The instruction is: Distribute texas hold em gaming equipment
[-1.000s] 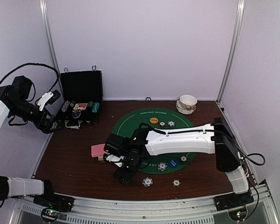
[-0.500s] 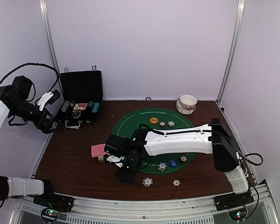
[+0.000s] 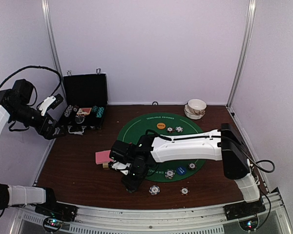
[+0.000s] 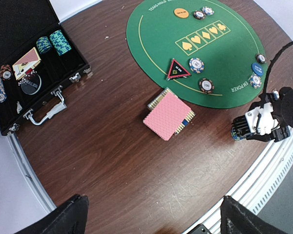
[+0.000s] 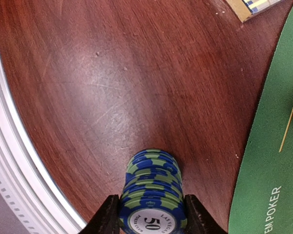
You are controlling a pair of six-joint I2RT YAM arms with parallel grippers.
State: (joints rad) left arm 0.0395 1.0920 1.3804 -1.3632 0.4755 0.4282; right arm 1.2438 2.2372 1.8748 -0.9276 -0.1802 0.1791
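Chip stack [image 5: 151, 192], blue-green, on bare table [image 5: 88, 73] near front edge, just off green mat [image 5: 273, 146]; pinched between right gripper [image 5: 149, 214] fingers. Left gripper [image 4: 151, 217] splayed, empty. Seems the pickup step; next needs a straight lift, keeping stack upright.

Colours logged for you, operator:

- Chip stack [image 5: 150, 195]: blue edges with pale green stripes, and a white face printed "50".
- Cards [image 4: 167, 116]: pink backs with a fine crosshatch. You can see yellow and blue on the lower card edges.
- Marker [image 4: 177, 69]: black triangle, red border, green centre.
- Orange disc [image 4: 181, 13] and blue disc [image 4: 257, 68].
- Mat [image 4: 219, 53]: green, with a yellow line, a row of yellow suit symbols and pale lettering.
- Table [image 4: 102, 146]: dark red-brown wood grain.
- Case [image 4: 19, 29]: black, with teal striped chips [image 4: 60, 42] inside.
- Bowls [image 3: 196, 105]: white.
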